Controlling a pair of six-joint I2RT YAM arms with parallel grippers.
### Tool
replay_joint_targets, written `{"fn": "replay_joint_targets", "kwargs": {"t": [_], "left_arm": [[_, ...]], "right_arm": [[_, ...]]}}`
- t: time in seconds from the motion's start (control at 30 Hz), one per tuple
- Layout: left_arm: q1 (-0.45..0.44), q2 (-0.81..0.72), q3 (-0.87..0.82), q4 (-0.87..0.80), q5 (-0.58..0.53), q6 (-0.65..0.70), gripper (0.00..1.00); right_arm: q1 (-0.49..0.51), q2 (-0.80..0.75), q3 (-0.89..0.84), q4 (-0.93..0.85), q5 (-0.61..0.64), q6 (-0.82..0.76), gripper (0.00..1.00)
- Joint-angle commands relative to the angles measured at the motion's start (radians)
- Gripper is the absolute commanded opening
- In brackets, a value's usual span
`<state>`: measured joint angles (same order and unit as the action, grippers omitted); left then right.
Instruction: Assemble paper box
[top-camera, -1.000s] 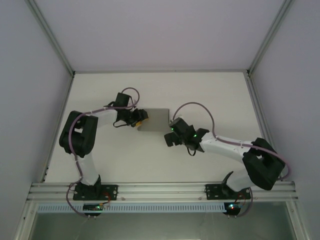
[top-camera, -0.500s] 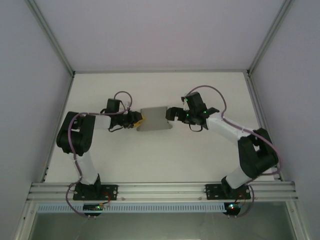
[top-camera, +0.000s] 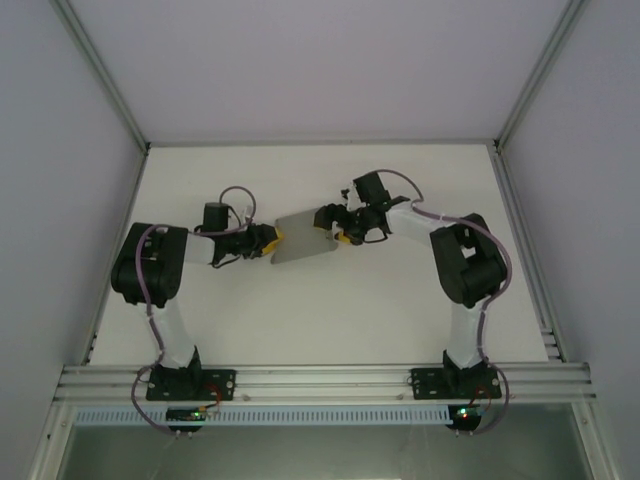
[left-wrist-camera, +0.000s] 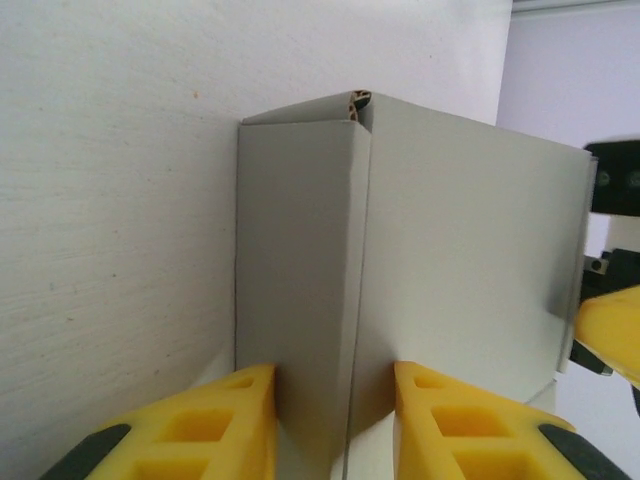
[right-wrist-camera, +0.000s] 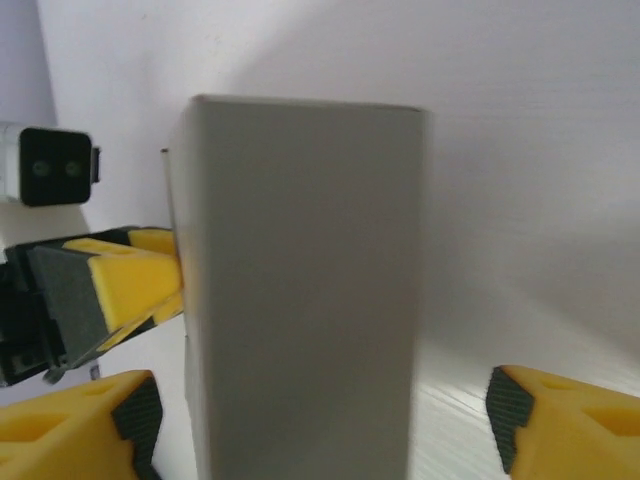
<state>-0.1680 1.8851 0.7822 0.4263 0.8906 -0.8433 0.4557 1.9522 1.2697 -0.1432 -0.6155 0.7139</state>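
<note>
The plain grey thin-cardboard paper box (top-camera: 303, 238) hangs out mid-way across the white desk (top-camera: 400, 300), between the two arms. It's folded into a shallow block and looks a bit tilted; can't tell if it's resting on the desk. The left end effector (left-wrist-camera: 332, 378) is clamped on a narrow side panel at one end, probably just anchoring it. The right end effector (right-wrist-camera: 320, 385) straddles the other end, yellow fingers (right-wrist-camera: 560, 415) spread wide with gaps on both sides, likely lined up to squeeze. The box's inside is hidden, so contents unknown.
</note>
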Motion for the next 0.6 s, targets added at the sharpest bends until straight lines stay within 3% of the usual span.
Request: {"fn": "replay_joint_targets", "kwargs": {"t": [0.0,0.17,0.27,0.4,0.43,0.53,0.57], "left_arm": [[0.005,0.049,-0.018,-0.034,-0.012,0.012,0.3],[0.005,0.043,0.005,-0.041,-0.001,0.038,0.32],[0.001,0.019,0.037,-0.059,0.013,0.07,0.39],[-0.025,-0.073,0.094,-0.126,-0.002,0.162,0.58],[-0.035,-0.102,0.117,-0.173,-0.018,0.202,0.65],[-0.094,-0.205,0.203,-0.368,-0.143,0.391,1.0],[-0.128,-0.247,0.233,-0.433,-0.201,0.474,1.0]], "right_arm": [[-0.006,0.053,0.018,0.125,-0.116,0.134,0.74],[0.002,0.051,0.01,0.235,-0.154,0.202,0.46],[0.003,0.01,-0.011,0.247,-0.153,0.217,0.43],[-0.002,-0.069,-0.06,0.247,-0.157,0.228,0.37],[-0.005,-0.091,-0.071,0.245,-0.157,0.23,0.36],[-0.021,-0.171,-0.117,0.166,-0.136,0.22,0.36],[-0.03,-0.204,-0.128,0.124,-0.122,0.207,0.36]]}}
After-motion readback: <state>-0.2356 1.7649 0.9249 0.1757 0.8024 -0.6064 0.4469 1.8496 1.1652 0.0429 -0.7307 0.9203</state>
